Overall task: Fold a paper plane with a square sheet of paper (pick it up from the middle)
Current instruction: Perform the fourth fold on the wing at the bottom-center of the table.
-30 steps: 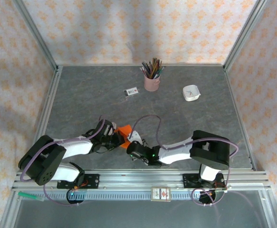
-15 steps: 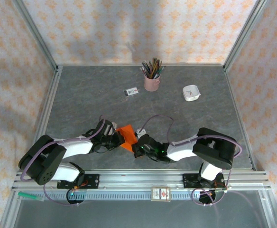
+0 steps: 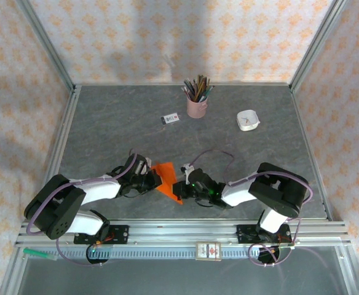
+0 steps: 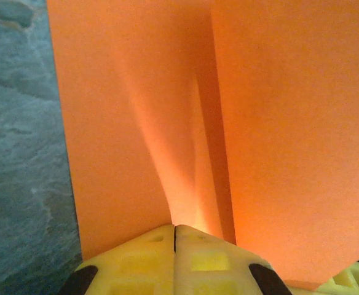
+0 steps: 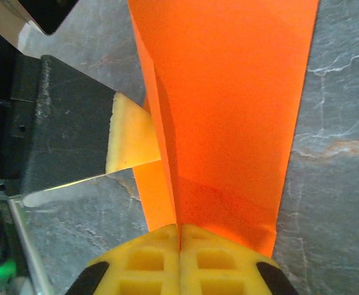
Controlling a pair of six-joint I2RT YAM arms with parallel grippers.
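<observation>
Paper [image 3: 166,178] near front edge of table [image 3: 106,123], spanning both grippers.
Left gripper [image 4: 175,228]: fingers pressed together on creased end.
Right gripper [image 5: 179,228]: pinching opposite end.
Risks: you pull arms apart, paper tears; uneven twist adds stray crease; weak pinch slips.

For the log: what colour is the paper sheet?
The paper sheet is plain bright orange, clearest in the right wrist view.
</observation>
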